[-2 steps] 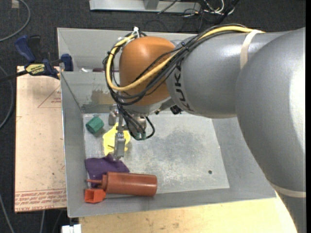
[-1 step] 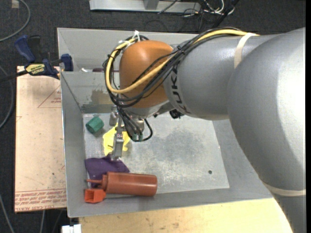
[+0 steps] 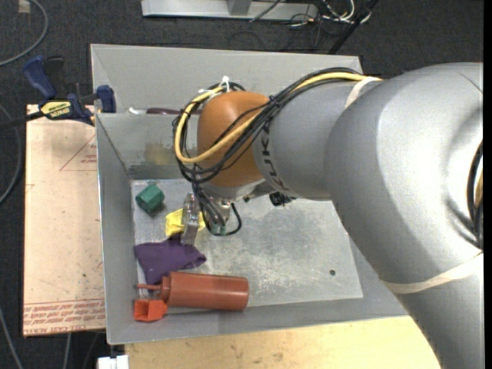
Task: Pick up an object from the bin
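Note:
My gripper hangs over the left half of the bin, its metal fingers reaching down onto a small yellow object. The fingertips sit at the yellow object's right edge, just above a crumpled purple cloth. I cannot make out whether the fingers are closed on anything. A green block lies up and to the left of the gripper.
A red-brown bottle with a thin nozzle lies on its side along the bin's front wall, below the purple cloth. The arm and its orange cover hang over the bin's back and right part.

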Robot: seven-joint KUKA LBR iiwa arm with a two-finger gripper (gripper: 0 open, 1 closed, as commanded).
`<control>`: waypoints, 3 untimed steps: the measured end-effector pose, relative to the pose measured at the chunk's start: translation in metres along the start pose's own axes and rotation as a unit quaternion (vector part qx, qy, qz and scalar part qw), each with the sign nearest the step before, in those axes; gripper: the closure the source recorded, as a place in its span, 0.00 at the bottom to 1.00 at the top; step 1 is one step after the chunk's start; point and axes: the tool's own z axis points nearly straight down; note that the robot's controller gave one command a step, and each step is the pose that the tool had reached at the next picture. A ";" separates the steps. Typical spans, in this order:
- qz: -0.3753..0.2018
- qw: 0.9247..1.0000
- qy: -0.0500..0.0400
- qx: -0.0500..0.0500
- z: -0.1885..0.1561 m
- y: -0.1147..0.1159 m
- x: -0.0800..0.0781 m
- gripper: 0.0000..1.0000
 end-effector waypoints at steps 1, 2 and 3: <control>0.000 1.000 0.000 0.000 0.000 0.000 0.000 1.00; -0.012 1.000 -0.001 -0.001 -0.114 -0.005 0.003 1.00; -0.012 1.000 -0.001 -0.001 -0.114 -0.005 0.003 1.00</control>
